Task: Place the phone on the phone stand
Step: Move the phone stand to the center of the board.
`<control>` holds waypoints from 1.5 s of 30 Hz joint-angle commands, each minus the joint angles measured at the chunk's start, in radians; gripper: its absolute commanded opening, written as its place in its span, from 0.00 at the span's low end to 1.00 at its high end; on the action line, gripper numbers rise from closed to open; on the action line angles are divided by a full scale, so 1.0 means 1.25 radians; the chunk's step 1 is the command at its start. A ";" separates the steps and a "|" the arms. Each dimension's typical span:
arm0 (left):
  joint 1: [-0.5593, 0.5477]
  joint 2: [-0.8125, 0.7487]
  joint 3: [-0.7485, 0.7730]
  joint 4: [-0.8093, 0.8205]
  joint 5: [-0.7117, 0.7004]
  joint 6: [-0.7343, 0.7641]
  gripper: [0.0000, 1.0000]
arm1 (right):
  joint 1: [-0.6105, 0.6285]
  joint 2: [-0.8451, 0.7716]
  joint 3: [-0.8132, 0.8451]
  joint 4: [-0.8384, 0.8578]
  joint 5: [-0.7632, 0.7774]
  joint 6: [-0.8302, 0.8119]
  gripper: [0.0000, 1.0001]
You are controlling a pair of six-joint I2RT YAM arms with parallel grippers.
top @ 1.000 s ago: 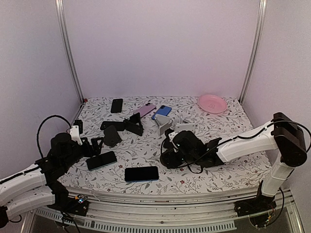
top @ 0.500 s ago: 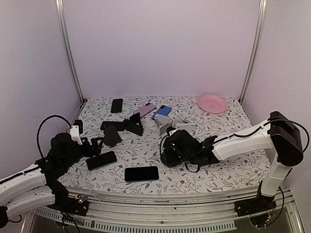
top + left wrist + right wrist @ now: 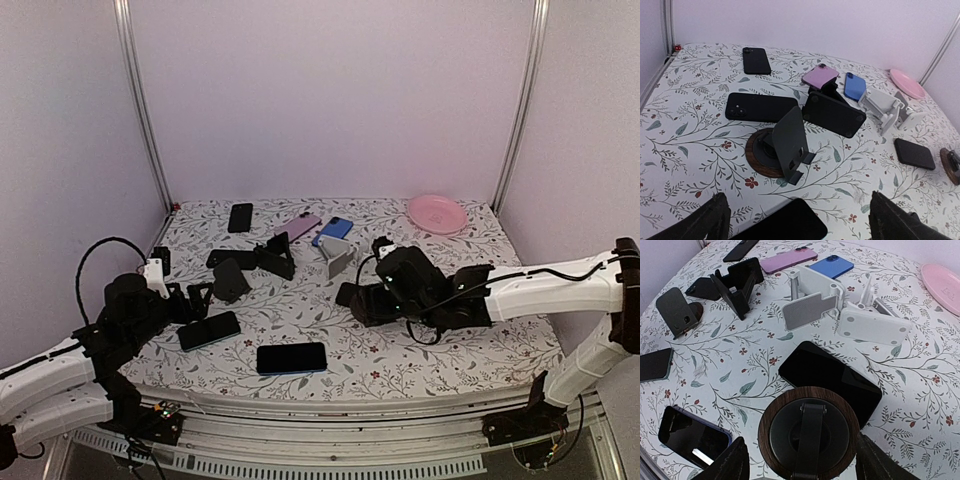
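In the right wrist view a round phone stand [image 3: 810, 432] with a wood-look rim sits between my right gripper's [image 3: 802, 462] fingers, which are shut on its sides. It hangs over the edge of a black phone [image 3: 832, 380] lying flat. From above, the right gripper [image 3: 368, 300] is mid-table. My left gripper [image 3: 797, 225] stands open over the corner of a dark phone [image 3: 787, 225]; from above, that gripper [image 3: 192, 300] is at the left. Another black phone [image 3: 292, 357] lies near the front edge.
A second wood-based stand [image 3: 777, 145] stands just ahead of the left gripper. Black stands [image 3: 270, 258], white stands [image 3: 812, 300], pink [image 3: 297, 226], blue [image 3: 332, 230] and black [image 3: 240, 217] phones lie farther back. A pink plate [image 3: 436, 213] sits at the back right.
My right gripper closed on the round stand and the arm swung to the right with it. The left arm has not moved.
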 commanded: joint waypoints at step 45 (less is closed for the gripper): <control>-0.010 0.005 -0.006 0.024 0.001 0.011 0.97 | -0.355 -0.212 -0.299 0.033 -0.120 -0.044 0.78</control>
